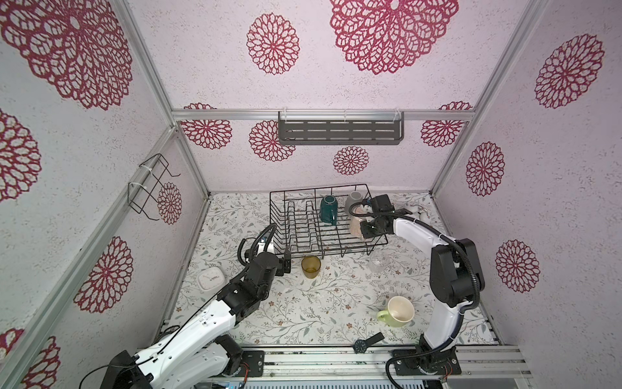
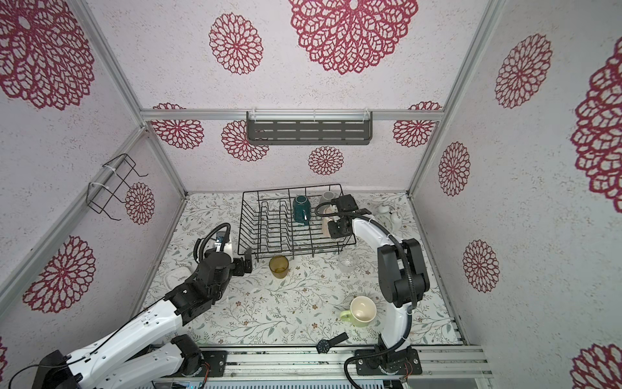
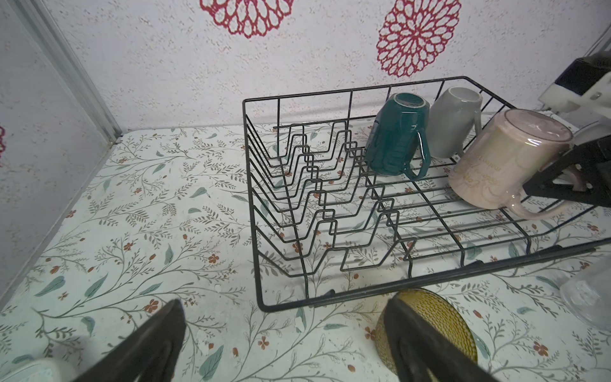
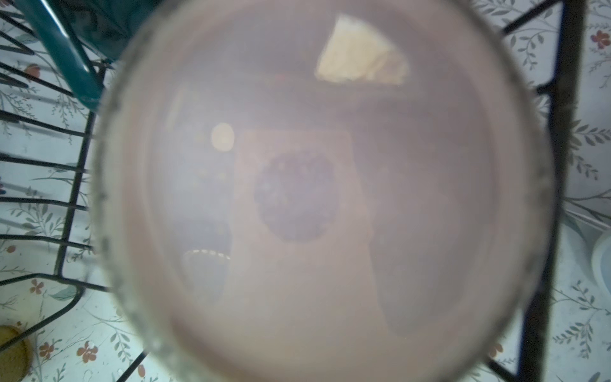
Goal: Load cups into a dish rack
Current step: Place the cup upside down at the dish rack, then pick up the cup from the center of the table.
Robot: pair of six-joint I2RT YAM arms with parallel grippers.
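Right gripper (image 3: 562, 175), reaching over the black wire dish rack (image 1: 318, 189), clamps the inverted tall pink mug (image 3: 502, 158) beside the dark teal mug (image 3: 393, 139) and the grey mug (image 3: 456, 122); left gripper (image 1: 286, 262) hangs wide open.

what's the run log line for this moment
right pincer: shut on pink mug, in dish rack | left pincer: open, by amber tumbler | racked: teal mug, grey mug
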